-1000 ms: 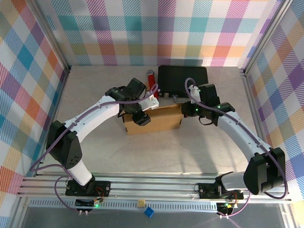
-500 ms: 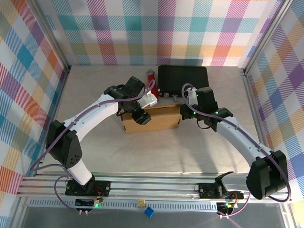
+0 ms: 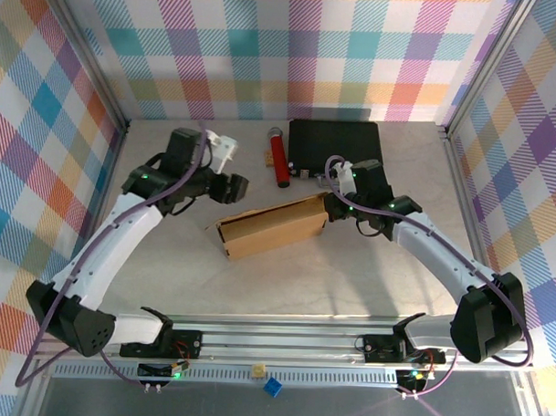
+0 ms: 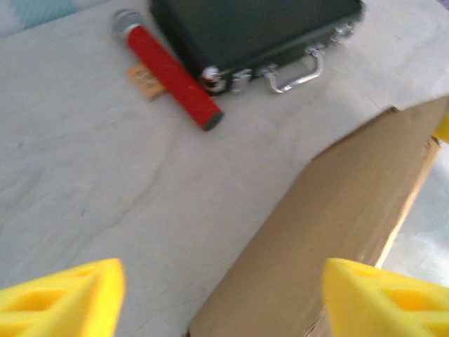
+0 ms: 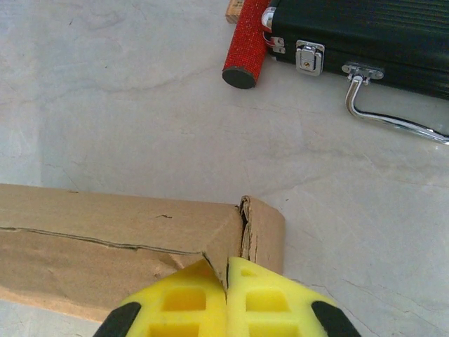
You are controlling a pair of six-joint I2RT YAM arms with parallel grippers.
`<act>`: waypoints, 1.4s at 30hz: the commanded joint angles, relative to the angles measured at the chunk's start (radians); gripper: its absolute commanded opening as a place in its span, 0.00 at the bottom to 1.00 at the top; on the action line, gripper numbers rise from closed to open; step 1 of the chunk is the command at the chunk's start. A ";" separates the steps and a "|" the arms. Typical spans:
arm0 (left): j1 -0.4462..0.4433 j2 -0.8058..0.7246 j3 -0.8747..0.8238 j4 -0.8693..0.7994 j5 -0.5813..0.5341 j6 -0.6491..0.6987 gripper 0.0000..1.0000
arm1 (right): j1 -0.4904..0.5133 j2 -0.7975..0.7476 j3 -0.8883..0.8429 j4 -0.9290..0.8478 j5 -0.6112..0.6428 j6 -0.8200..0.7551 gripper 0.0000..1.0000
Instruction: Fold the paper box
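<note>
Since a second earlier the left gripper (image 3: 231,186) had swung off the paper box (image 3: 273,228) and out well to the left of the black case (image 3: 335,142). It hung there with its yellow fingers (image 4: 63,298) spread wide, holding nothing. The right gripper (image 5: 226,305) stayed pinched tight on the box's end wall, at the corner nearest the case. I saw the box lying slanted just in front of the case, gripped end closest to it. A red microphone (image 3: 280,160) lay just beside the case's left edge.
</note>
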 commanded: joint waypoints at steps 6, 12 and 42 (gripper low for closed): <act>0.039 -0.187 -0.119 -0.258 0.017 -0.368 0.52 | 0.004 0.062 0.078 -0.108 0.037 -0.024 0.00; 0.040 -0.301 -0.168 -0.364 -0.022 -0.271 0.61 | 0.003 0.093 0.108 -0.134 0.044 -0.052 0.00; 0.040 -0.048 -0.157 -0.259 -0.044 0.018 0.34 | 0.003 0.151 0.174 -0.198 0.007 -0.071 0.00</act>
